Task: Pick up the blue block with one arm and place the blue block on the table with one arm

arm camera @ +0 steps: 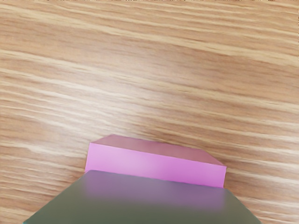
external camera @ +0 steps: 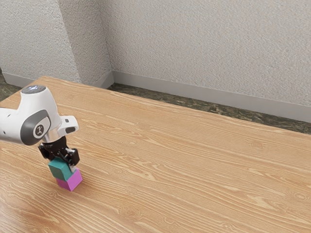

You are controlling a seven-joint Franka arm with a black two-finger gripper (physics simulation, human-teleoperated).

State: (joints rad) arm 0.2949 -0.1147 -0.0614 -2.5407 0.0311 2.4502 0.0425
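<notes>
The blue block (external camera: 60, 169), more teal in colour, sits on or just above the pink block (external camera: 70, 180), slightly off-centre from it; whether the two touch, I cannot tell. The claw (external camera: 63, 165) is down at the blue block, above the pink block. Whether it is open or has a grip, I cannot tell.

The step in hand looks to be the pick-up, with the placing undone. The next move calls for making sure of the hold, then lifting straight up so the pink block is not dragged or tipped. After that, the blue block should travel sideways, well clear of the pink block, and be lowered level onto bare counter (external camera: 170, 160) beside it.
</notes>
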